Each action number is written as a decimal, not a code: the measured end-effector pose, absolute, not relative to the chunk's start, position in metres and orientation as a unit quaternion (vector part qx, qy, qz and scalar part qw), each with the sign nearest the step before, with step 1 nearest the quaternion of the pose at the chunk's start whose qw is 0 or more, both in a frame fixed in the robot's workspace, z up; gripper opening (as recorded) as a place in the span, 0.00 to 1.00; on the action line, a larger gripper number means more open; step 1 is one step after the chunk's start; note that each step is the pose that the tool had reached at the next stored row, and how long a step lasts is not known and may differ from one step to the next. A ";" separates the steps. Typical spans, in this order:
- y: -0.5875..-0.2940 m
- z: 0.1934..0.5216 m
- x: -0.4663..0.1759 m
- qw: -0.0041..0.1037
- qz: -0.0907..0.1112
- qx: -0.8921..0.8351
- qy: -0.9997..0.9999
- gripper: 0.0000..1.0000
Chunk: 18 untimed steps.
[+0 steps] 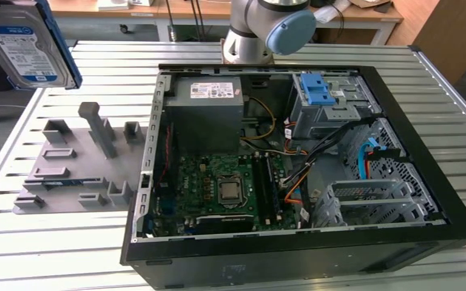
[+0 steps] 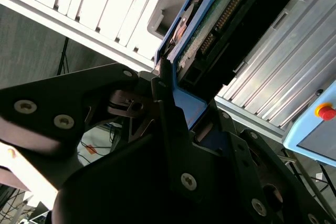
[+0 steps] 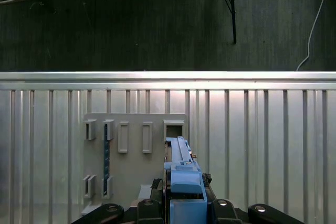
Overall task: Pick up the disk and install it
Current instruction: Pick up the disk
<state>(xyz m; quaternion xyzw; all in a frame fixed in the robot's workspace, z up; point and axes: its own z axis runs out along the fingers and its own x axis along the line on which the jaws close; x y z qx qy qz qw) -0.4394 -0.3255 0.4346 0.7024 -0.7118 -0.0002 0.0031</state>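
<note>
Clearly the black gripper is clamped on the flat silver-grey, blue-framed disk, held high, I reckon, to clear the grey plastic rack below.

Exterior high, wrists close (table shared)

The air between the disk, held high, and the open computer case is free above the slatted table; posts of the grey holder stand below. Inside the case, black cables cross beside the drive cage.
</note>
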 end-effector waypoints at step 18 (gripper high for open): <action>-0.326 0.442 -0.439 0.003 0.000 0.702 -0.712 0.36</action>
